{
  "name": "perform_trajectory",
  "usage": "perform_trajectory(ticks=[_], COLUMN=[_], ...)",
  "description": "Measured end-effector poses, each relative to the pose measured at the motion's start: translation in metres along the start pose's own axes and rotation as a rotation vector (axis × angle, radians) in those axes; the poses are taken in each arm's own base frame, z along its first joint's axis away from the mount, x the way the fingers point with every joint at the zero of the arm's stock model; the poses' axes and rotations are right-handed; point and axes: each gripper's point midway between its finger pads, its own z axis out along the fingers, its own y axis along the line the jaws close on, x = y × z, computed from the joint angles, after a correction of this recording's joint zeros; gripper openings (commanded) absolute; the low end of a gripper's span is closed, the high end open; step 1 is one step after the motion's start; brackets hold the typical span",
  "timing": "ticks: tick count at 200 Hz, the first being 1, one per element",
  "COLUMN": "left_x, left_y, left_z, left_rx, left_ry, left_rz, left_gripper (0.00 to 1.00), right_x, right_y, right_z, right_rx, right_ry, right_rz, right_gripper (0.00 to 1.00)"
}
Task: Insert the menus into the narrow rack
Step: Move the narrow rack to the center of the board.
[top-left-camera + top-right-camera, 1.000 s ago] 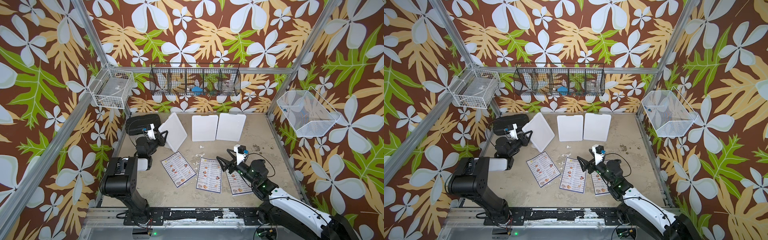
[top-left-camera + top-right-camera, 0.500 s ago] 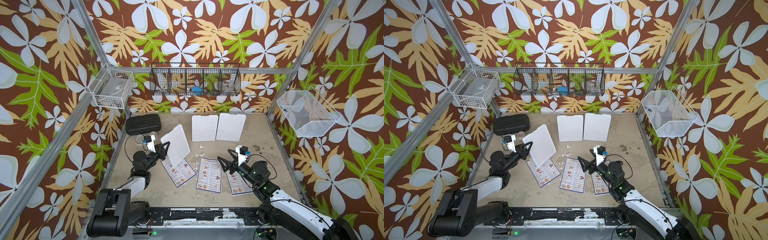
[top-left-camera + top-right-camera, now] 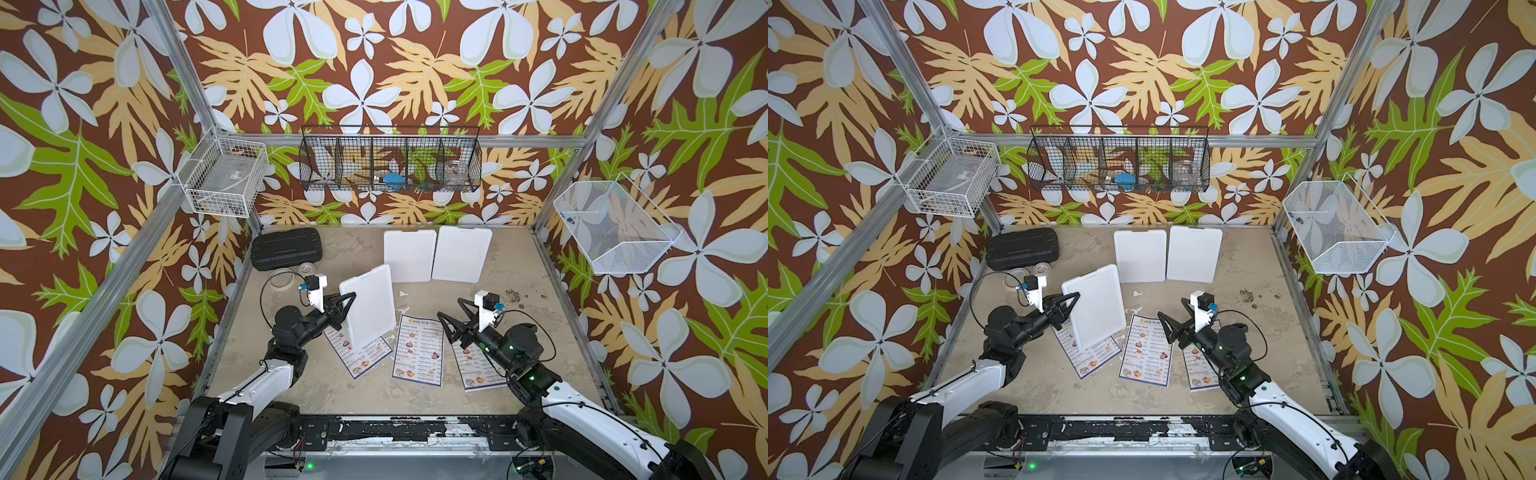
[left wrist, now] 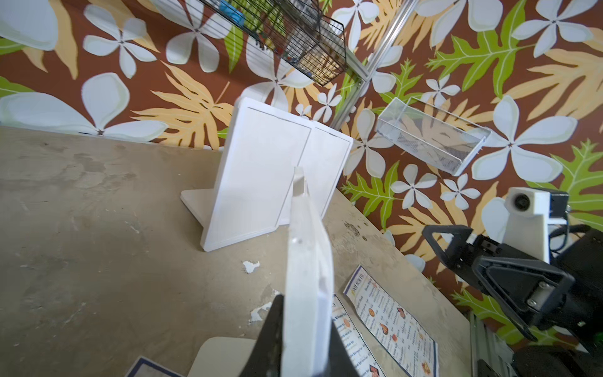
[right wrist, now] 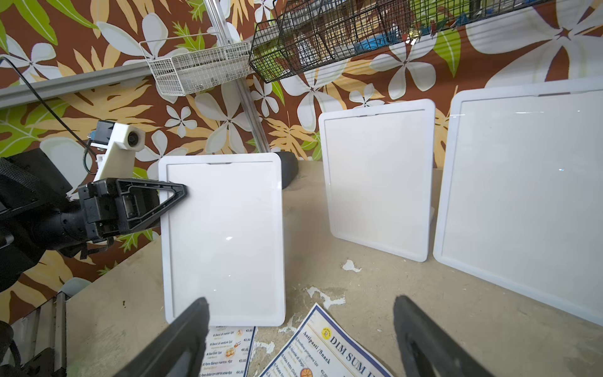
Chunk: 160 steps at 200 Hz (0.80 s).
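Three menus (image 3: 417, 351) lie flat on the bench (image 3: 332, 399), but we now have the white panel (image 3: 368, 307), clamped in our left fingers (image 5: 176, 190), over the leftmost one, so the open, empty right fingers (image 5: 182, 339) can start feeding.

Black case (image 3: 286, 248), white wire basket (image 3: 216, 199)

Blk/wht arms (image 3: 266, 378), blk triangular fingers (image 4: 515, 280), wht cams (image 3: 484, 309)
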Motion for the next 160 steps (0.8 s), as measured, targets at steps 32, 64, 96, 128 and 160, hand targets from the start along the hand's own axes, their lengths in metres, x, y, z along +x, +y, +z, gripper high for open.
perform_trajectory(ticks=[32, 64, 96, 128, 160], left_x=[0.004, 0.01, 0.01, 0.007, 0.0], left_y=[-0.016, -0.024, -0.022, -0.013, -0.001], left_z=[0.003, 0.011, 0.022, 0.039, 0.061], left_rx=[0.048, 0.088, 0.112, 0.116, 0.104], left_ry=[0.02, 0.051, 0.065, 0.071, 0.069], left_rz=[0.004, 0.005, 0.005, 0.011, 0.04], left_gripper=[0.17, 0.16, 0.16, 0.15, 0.14], right_x=[-0.002, -0.002, 0.0, 0.003, 0.013], right_y=[-0.002, -0.004, -0.006, -0.01, -0.017], right_z=[-0.002, -0.003, -0.005, -0.005, 0.0], right_rx=[0.014, 0.024, 0.033, 0.053, 0.083], right_ry=[-0.011, -0.016, -0.013, -0.008, 0.023], right_rz=[-0.001, -0.001, -0.001, -0.001, 0.002], right_gripper=[0.88, 0.88, 0.88, 0.89, 0.89])
